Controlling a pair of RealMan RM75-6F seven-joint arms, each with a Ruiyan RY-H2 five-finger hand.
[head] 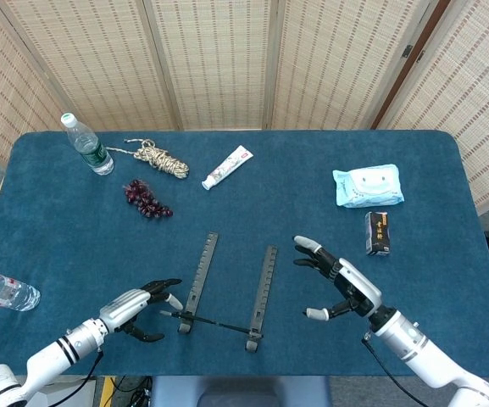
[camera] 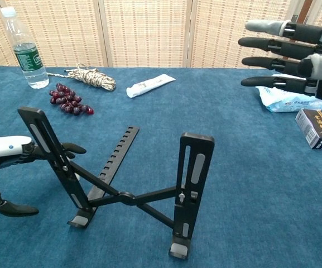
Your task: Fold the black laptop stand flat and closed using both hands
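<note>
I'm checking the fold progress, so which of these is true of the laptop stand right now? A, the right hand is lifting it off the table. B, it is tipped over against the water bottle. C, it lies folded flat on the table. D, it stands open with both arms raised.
D: the laptop stand sits unfolded on the table, its two arms raised; the open right hand is off to its side, not touching.

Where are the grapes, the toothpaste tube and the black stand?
grapes (head: 147, 200), head view, middle of the bunch.
toothpaste tube (head: 227, 167), head view, middle of the white body.
laptop stand (camera: 195, 167), chest view, slotted right upright.
</note>
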